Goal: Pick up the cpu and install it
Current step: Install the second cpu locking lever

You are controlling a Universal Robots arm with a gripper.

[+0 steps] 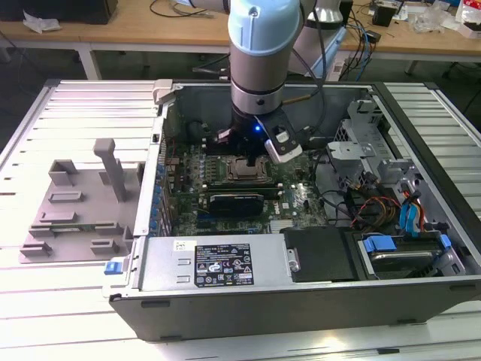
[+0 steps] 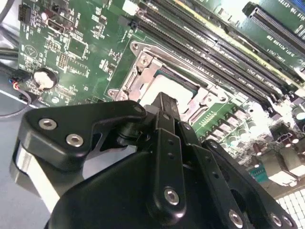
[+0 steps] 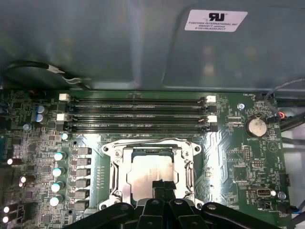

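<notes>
The cpu [image 3: 147,171] is a flat silvery square lying inside the open metal socket frame [image 3: 118,167] on the green motherboard [image 3: 238,167]. My gripper [image 3: 163,184] hangs straight over it, black fingers closed together, tips at the chip's top near one edge. In the second wrist view the fingertips [image 2: 164,102] sit just above the pale cpu [image 2: 151,92] within the socket frame [image 2: 143,59]. In the exterior view the gripper [image 1: 248,159] is down inside the open computer case, over the socket [image 1: 234,171]. Whether the tips touch the chip I cannot tell.
Memory slots [image 3: 138,114] run beside the socket, and capacitors [image 3: 58,171] stand on another side. The case wall [image 1: 161,173], drive cage [image 1: 361,135] and cables [image 1: 368,207] ring the board. A grey plastic tray [image 1: 75,210] lies outside the case at the exterior view's left.
</notes>
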